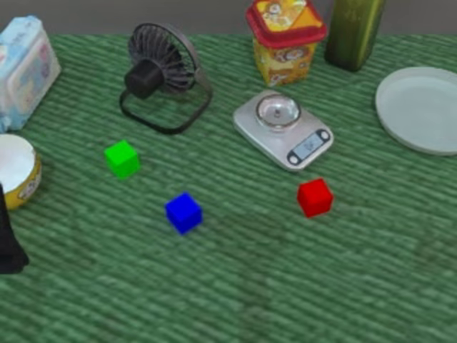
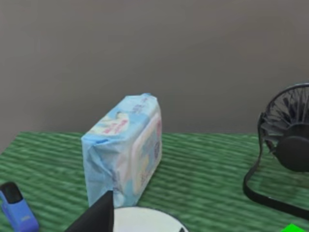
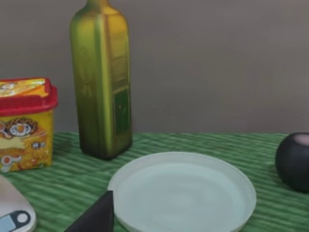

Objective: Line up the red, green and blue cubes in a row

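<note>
At nine o'clock edge, left gripper (image 1: 8,246) parked, jaw state unreadable; right gripper out of view. Toward centre, blue (image 1: 183,212), green (image 1: 122,158) at ten, red (image 1: 315,197) at three, well apart, unaligned. Beyond, fan (image 1: 161,75) and scale (image 1: 283,128): likely snagged reaching for green or red.

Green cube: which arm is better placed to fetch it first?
Probably the left. The green cube sits on the table's left half, nearest the left arm's end effector at the left edge. The right arm is out of the top view; the red cube lies on its side.
</note>
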